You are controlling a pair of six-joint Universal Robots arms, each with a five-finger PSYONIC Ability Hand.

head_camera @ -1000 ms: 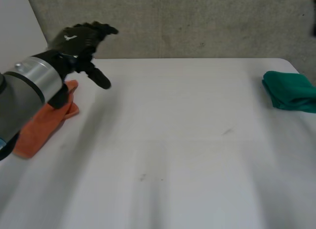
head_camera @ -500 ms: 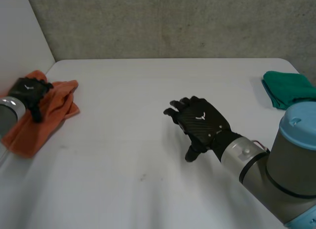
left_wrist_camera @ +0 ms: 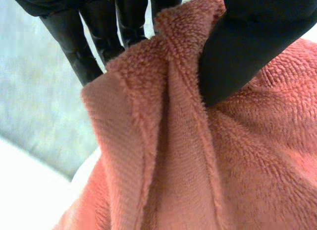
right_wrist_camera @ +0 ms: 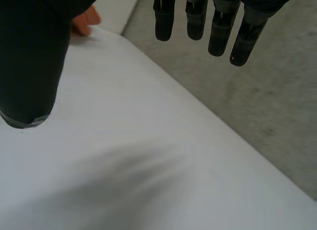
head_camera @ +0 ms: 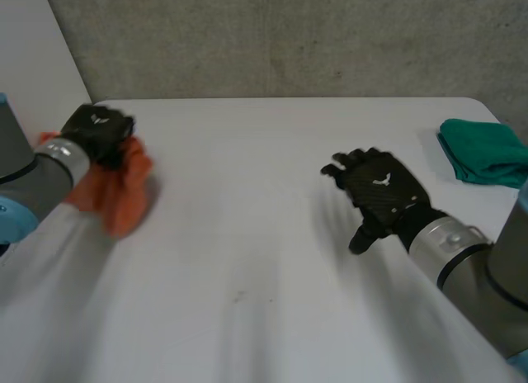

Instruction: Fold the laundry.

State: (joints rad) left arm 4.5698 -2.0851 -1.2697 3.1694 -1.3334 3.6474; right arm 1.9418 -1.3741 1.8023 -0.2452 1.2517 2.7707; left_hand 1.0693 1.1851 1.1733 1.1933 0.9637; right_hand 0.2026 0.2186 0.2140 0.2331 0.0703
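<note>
From the head we are looking down between the arms over the whole white table (head_camera: pixel 264 259), with the wall (head_camera: pixel 289 36) along the frame's top. At the left hand (left_wrist_camera: pixel 257 46) we are pressing close against the orange towel (left_wrist_camera: pixel 223 165); at the right hand (right_wrist_camera: pixel 29 56) we are facing across the same table toward that towel, far off.

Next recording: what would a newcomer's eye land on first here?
First, the left hand clutching a bunched orange towel at the left edge of the white table, a fold pinched between thumb and fingers. Then the right hand, open over the table right of centre, and a green cloth at the far right edge.
</note>
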